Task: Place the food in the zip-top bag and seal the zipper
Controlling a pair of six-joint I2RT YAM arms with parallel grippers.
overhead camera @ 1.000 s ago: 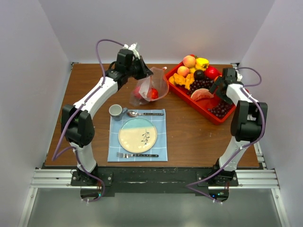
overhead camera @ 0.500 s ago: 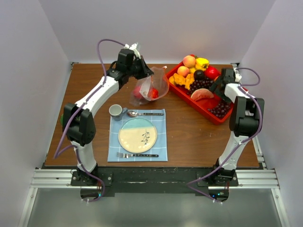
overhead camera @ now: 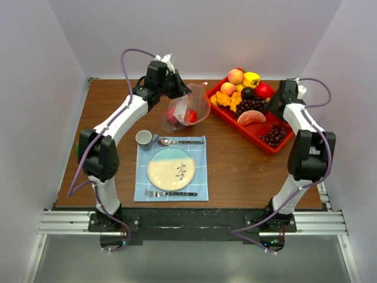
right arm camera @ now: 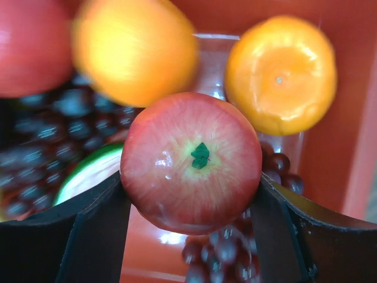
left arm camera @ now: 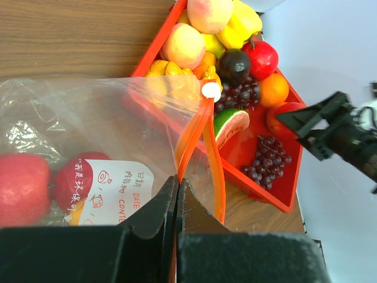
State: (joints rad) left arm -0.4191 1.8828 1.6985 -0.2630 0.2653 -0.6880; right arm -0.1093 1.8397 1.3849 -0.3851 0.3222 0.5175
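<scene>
Tabletop (overhead camera: 247, 177): red tray (overhead camera: 272, 150) sat far right, holding most of the food (overhead camera: 247, 94). Zip-top bag (overhead camera: 197, 109) stood far centre, two red fruits (left arm camera: 23, 188) inside, left pincer (left arm camera: 177, 183) clenched on its mouth edge. Right pincer (right arm camera: 189, 197) gripped a red apple (right arm camera: 191, 153) over the tray. Zipper (left arm camera: 191, 138) gaped unsealed; early going, judged.

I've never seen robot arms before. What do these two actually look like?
Both the left arm and the right arm have white tube-like links joined by chunky black joints. A thin purple cable loops along each arm. The left gripper and the right gripper each end in two matte-black fingers. I can see no markings.
</scene>
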